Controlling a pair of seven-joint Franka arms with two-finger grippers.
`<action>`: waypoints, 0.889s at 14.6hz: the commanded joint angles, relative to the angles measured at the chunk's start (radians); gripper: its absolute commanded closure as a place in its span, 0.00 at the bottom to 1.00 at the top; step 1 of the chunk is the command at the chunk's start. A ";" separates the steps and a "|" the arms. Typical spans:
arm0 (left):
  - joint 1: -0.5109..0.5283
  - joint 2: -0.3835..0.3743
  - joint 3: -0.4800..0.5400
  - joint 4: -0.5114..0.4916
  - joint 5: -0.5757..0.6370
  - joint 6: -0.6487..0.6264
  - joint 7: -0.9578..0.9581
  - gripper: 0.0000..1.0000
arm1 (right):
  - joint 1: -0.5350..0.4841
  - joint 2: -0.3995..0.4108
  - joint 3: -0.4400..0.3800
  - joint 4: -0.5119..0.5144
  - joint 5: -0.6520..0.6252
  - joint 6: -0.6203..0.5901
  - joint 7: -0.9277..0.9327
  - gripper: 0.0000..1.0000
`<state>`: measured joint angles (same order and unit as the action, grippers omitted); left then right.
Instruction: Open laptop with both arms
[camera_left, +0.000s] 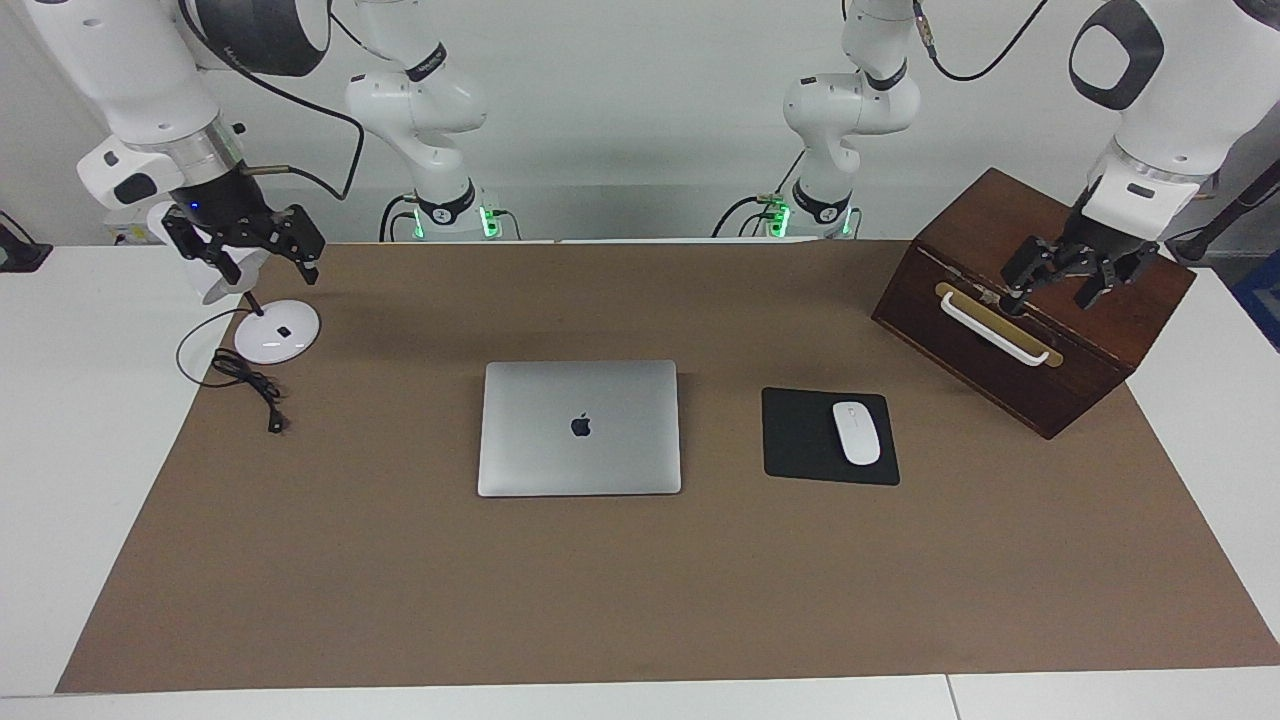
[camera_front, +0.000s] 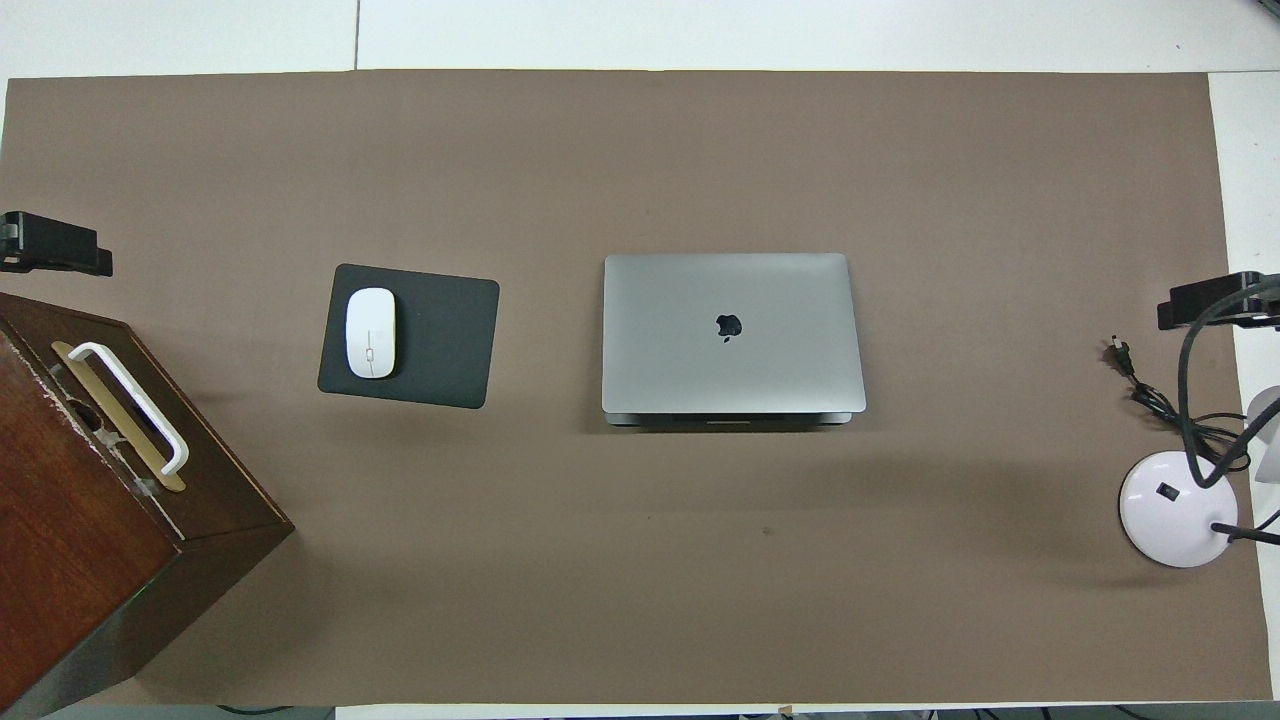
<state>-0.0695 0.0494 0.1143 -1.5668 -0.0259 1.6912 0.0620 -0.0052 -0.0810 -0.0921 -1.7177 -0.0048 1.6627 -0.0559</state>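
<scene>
Facing view first: laptop lying mid-desk, lid down flat, logo up, nothing touching it. Parked square and alone, with clear room along each side edge, probably so one tool can steady the base while the other lifts the lid. Left tool hanging over the box at its own end of the desk, fingers spread wide, gripping nothing. Right tool up over the lamp, fingers likewise apart and empty. Both well away from the laptop, so by the look of it waiting at the start. Mouse resting on its pad just beside the laptop, toward the left arm's end. Cable trailing loose by the lamp.

Overhead now: laptop again shut and central, with what looks like the hinge edge turned away from the robots. Only the tips of the left tool and right tool showing at the edges; impossible to judge the fingers from here.

Counting up: one laptop, one mouse, one pad, one box, one lamp, one cable, two arms, two tools
</scene>
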 joint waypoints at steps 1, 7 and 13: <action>0.005 -0.016 -0.001 -0.013 0.017 -0.002 0.016 0.00 | -0.004 -0.020 0.002 -0.022 -0.009 0.000 -0.001 0.00; 0.007 -0.016 0.001 -0.015 0.015 0.007 0.018 0.00 | -0.004 -0.020 0.002 -0.022 -0.009 0.000 0.002 0.00; 0.005 -0.023 0.001 -0.019 0.015 -0.001 0.013 0.00 | -0.012 -0.020 -0.001 -0.022 -0.009 0.000 0.001 0.00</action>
<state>-0.0690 0.0484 0.1159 -1.5667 -0.0258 1.6920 0.0634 -0.0067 -0.0810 -0.0996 -1.7180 -0.0048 1.6627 -0.0559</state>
